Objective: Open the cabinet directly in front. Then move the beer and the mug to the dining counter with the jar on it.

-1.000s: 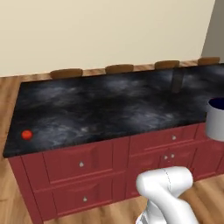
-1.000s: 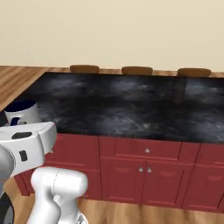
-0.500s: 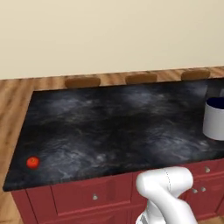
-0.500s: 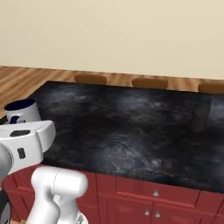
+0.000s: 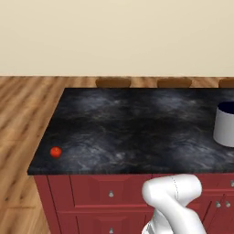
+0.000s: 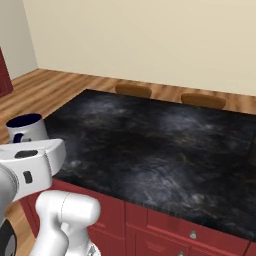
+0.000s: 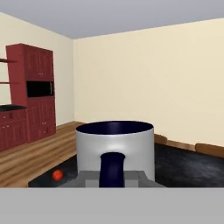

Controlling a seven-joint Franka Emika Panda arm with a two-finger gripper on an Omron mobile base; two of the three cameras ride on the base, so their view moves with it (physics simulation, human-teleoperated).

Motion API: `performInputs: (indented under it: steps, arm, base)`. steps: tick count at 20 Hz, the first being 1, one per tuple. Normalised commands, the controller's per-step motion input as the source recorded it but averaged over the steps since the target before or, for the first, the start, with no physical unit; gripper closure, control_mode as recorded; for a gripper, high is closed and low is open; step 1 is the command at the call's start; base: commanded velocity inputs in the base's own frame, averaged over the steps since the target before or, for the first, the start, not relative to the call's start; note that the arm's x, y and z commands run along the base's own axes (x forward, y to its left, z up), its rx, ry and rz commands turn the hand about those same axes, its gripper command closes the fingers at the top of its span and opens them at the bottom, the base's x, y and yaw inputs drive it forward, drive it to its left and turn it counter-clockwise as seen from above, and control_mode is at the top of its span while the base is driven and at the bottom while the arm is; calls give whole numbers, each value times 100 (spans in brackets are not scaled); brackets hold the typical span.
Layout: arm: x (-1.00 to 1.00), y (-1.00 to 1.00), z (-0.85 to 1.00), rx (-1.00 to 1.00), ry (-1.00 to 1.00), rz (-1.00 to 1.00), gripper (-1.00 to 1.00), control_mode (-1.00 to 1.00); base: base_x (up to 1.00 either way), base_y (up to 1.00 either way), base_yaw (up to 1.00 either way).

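A white-grey mug [image 7: 114,146] with a navy inside sits right in front of the hand camera, its dark handle facing me. My gripper [image 7: 113,179] is shut on the mug, and the fingertips show on either side of its handle. In the base views the mug [image 5: 225,124] [image 6: 27,129] hangs at the near edge of the dining counter [image 5: 137,128] [image 6: 160,145], a black marbled top on a red drawer base. The beer and the cabinet are out of view.
A small red fruit [image 5: 55,152] [image 7: 57,175] lies near the counter's left front corner. Brown stools [image 5: 113,82] [image 6: 133,90] line the far side. Tall red units [image 7: 39,96] stand by the far wall, with wooden floor around.
The whole picture has shifted: the base has driven closer to the counter and turned, so the top looks larger. The mug stays in my grip.
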Motion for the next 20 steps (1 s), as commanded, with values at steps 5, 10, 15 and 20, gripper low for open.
performInputs:
  steps: [5,10,15,20]
  arm:
    - [0,0,0,0,0,0,100,100]
    - [0,0,0,0,0,0,100,100]
    - [0,0,0,0,0,0,100,100]
    - [34,0,-4,0,2,0,100,-100]
  base:
    - [64,28,-1]
    - [76,16,-1]
    - [9,0,0]
    - [0,0,0]
